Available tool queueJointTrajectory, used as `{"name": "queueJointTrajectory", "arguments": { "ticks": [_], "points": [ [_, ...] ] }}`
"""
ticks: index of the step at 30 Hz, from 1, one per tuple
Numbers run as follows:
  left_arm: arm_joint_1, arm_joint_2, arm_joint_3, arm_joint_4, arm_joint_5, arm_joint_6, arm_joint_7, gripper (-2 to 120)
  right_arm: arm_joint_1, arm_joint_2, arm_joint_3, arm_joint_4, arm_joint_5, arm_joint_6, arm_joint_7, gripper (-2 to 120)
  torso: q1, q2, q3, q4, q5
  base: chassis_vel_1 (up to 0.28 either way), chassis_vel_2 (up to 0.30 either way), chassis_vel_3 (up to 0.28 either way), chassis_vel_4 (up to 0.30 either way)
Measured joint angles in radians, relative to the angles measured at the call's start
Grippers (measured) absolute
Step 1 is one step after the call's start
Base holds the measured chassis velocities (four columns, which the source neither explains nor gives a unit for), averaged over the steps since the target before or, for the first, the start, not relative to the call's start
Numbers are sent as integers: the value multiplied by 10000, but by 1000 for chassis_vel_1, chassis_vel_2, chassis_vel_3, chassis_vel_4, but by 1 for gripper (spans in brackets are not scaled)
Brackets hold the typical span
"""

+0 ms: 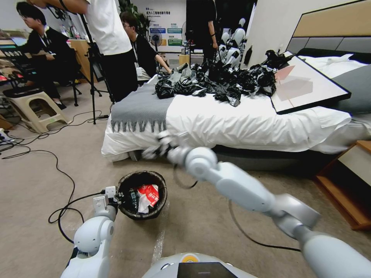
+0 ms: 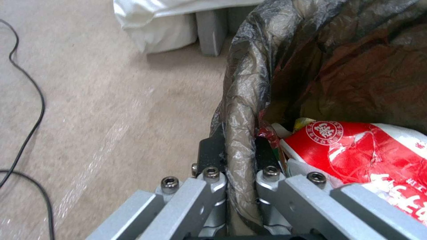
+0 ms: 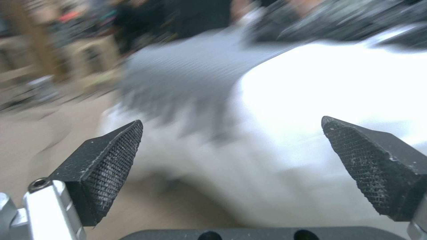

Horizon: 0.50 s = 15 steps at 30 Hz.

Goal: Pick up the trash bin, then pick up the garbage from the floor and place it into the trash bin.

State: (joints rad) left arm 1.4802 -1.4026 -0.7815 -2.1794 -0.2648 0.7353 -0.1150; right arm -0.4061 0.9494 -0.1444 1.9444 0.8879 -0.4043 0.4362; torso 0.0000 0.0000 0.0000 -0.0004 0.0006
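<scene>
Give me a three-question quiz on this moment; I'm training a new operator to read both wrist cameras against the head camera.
1. True or false: the left gripper is clamped on the bag-covered rim of the small round trash bin lined with a dark plastic bag.
2. What lies inside the trash bin?
A. only the dark bag
B. a crumpled red-and-white snack wrapper
C. a grey blanket
3. Fill in: the right gripper is ____, raised in front of the white-sheeted bed.

Key: 1 true; 2 B; 3 open.
</scene>
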Motion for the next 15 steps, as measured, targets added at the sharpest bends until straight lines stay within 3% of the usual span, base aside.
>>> {"name": "queueJointTrajectory", "arguments": {
  "ticks": [1,3,5,6,8,9,10,11,13,15],
  "points": [
    [0,6,5,-8,-11,0,-9,0,-213,-125,297,3,-342,158,-101,100,0,0,0,0,2,0,0,0,0],
    [46,34,42,-48,-80,0,-88,0,-1659,-669,2183,58,-2289,816,-675,100,0,0,0,3,-2,0,0,0,0],
    [56,34,51,-58,-84,0,-87,0,-1915,-685,2508,56,-2582,906,-790,100,0,-1,0,10,-1,0,0,0,0],
    [80,44,65,-73,-125,1,-128,0,-3026,-666,4029,-69,-3821,1381,-1265,100,0,0,-1,2,0,0,0,0,0],
    [78,73,84,-89,-170,0,-179,0,-4498,-401,5563,-275,-5058,2057,-1713,100,0,0,-1,5,0,0,0,0,0],
    [78,73,84,-89,-170,0,-179,0,-4498,-401,5563,-275,-5058,2057,-1713,100,0,0,-1,5,0,0,0,0,0],
    [67,94,113,-89,-252,-14,-261,0,-5520,-88,6585,-324,-5545,2349,-1929,100,0,-2,0,-5,15,0,0,0,0],
    [51,96,136,-85,-315,-33,-326,0,-6091,166,7171,-323,-5773,2553,-1985,100,0,-1,-2,-4,4,0,0,0,0],
    [45,95,150,-78,-353,-43,-370,0,-6417,330,7473,-319,-5946,2720,-2017,100,0,-1,-1,-2,-10,0,0,0,0],
    [47,86,201,-70,-474,-51,-452,0,-7829,1191,8463,-271,-6781,3495,-2304,100,0,-1,-1,2,6,0,0,0,0]
  ]
}}
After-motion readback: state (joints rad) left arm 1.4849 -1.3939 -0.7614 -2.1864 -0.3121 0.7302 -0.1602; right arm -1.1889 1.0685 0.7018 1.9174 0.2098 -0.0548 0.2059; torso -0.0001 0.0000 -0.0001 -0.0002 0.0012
